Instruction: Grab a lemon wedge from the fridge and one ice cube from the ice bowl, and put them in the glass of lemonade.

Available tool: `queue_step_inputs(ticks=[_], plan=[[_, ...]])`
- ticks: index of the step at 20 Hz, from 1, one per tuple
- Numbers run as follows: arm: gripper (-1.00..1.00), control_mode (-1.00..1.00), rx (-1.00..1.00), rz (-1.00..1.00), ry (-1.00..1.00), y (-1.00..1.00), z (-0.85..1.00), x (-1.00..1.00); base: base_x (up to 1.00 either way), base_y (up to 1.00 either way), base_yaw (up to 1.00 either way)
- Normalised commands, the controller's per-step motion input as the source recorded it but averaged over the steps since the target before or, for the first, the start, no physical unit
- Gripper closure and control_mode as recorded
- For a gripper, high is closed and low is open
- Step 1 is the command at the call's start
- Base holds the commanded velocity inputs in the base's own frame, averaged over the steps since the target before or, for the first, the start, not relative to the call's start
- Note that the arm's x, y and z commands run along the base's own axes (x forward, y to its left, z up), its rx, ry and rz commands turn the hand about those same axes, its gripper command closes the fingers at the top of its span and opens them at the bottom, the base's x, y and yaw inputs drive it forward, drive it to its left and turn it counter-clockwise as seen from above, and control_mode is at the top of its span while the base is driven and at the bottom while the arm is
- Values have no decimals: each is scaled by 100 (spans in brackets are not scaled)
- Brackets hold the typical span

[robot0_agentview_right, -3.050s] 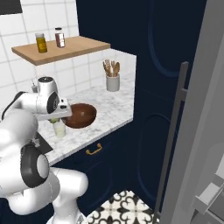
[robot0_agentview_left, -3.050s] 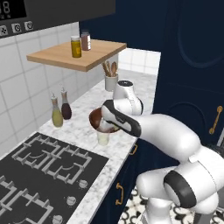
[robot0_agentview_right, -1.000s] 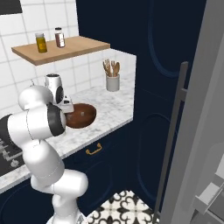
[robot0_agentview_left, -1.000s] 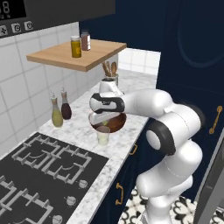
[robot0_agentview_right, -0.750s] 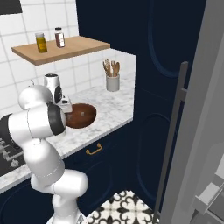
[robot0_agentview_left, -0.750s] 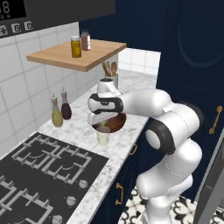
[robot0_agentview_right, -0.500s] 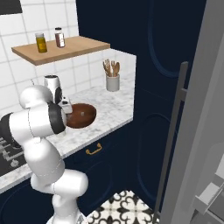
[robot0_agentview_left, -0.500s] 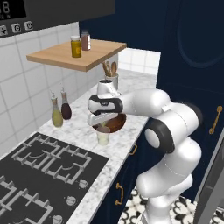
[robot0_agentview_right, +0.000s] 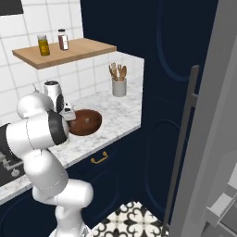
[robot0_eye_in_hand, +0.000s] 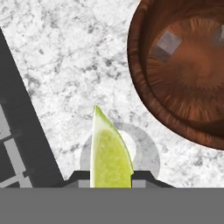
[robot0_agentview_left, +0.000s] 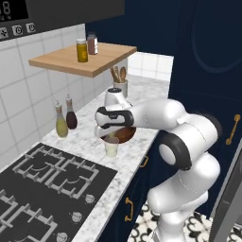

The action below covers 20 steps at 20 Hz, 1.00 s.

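The gripper is clamped on the lemon wedge, right above the glass of lemonade, just beside the ice bowl. The wedge stands lengthwise, tip pointing away from the fingers. Released off-centre, it could clip the glass rim and drop onto the counter.

Glossy white rounded arm, dark joint rings, small dark fingertips
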Motion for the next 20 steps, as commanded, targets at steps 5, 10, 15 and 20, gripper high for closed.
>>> queue_step_inputs(ticks=[5, 10, 15, 20], plan=[[100, -100, 0, 0, 0, 0, -11, 1, 0, 0, 0], [100, -100, 0, 0, 0, 0, -3, 0, 0, 0, 0], [100, -100, 0, 0, 0, 0, 0, 0, 0, 0, 0], [-100, -100, 0, 0, 0, 0, 0, 0, 0, 0, 0]])
